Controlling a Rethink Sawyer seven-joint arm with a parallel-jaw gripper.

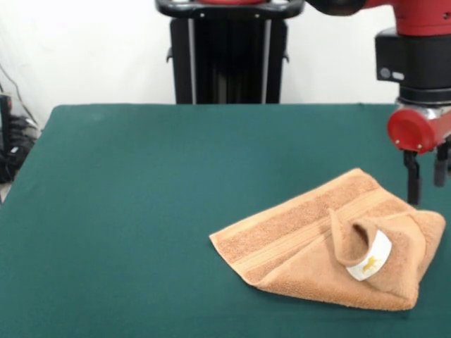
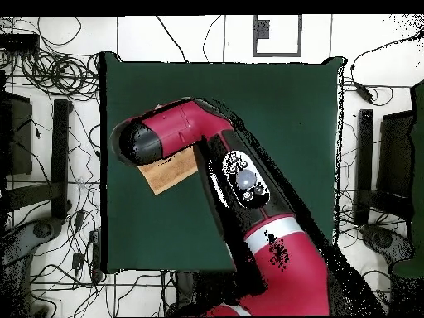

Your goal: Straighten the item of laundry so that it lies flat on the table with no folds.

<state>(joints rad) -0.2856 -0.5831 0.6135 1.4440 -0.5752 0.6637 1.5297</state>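
The orange-tan towel lies crumpled at the near right of the green table. Its right part is folded over into a raised hump, with the white label curled on top. A woven band runs diagonally across its flat left part. My gripper hangs just behind the towel's far right edge. Its dark fingers are apart with nothing between them. In the overhead view the arm covers most of the towel, and the gripper is hidden under the wrist.
The black pedestal stands behind the table's far edge. The towel lies close to the table's right edge in the front view. Cables and stands surround the table on the floor.
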